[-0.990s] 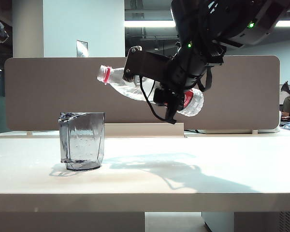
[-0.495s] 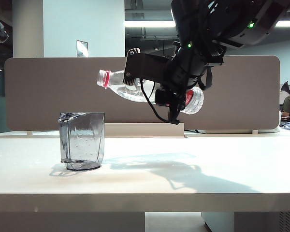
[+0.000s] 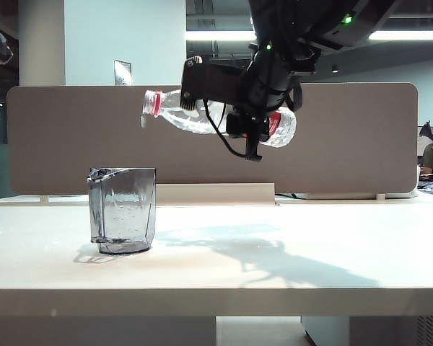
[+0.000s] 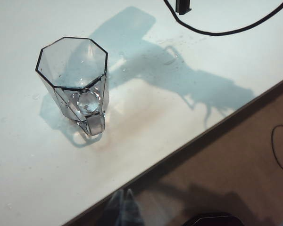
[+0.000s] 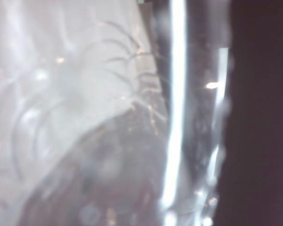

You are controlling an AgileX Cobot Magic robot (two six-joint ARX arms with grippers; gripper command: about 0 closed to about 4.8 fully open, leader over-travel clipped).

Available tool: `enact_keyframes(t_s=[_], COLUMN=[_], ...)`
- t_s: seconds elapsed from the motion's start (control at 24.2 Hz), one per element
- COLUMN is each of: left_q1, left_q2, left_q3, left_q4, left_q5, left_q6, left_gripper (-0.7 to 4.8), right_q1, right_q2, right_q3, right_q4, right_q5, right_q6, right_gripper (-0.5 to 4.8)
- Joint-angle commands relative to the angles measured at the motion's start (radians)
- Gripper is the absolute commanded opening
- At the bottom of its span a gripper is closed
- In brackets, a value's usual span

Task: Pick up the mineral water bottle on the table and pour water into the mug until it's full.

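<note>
While held high in the upper middle of the exterior frame, lies almost level: clear ribbed plastic bottle [image 3: 202, 119] with red neck ring, clamped by right gripper [image 3: 247, 115]. Stands on wide white table [image 3: 289, 270] at lower left: smoky-grey angular transparent mug [image 3: 123, 210], well below the bottle mouth. Shut and empty: the left gripper, partly in sight at the upper left edge.

Bright ceiling strips, soft table [image 3: 289, 281] shadows, blurred wrist close-up

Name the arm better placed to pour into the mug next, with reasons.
Right. The right gripper holds the mineral water bottle tipped, its mouth above the mug. The left gripper is only partly in view, shut and empty.
</note>
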State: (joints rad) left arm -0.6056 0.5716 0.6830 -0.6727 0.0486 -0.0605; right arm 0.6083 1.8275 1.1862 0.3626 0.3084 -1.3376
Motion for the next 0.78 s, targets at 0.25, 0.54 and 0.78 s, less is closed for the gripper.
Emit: enact_keyframes(t_s=[0.25,0.54,0.78], left_q1=[0.000,0.000,0.000], left_q2=[-0.001,-0.001,-0.001], left_q3=[0.003,0.003,0.003], left_q4=[0.008,0.008,0.008], left_q5=[-0.003,-0.003,-0.003], left_q6=[0.000,0.000,0.000], left_gripper=[-0.05,-0.05,-0.05], right_q1=[0.002,0.002,0.002], right_q2=[-0.003,-0.003,-0.003], right_q3=[0.013,0.013,0.013], right_q4=[0.031,0.030,0.024], right_q5=[0.004,0.015,0.039], right_q6=[-0.089,-0.138,-0.168], right_gripper=[1.59,1.58,1.58])
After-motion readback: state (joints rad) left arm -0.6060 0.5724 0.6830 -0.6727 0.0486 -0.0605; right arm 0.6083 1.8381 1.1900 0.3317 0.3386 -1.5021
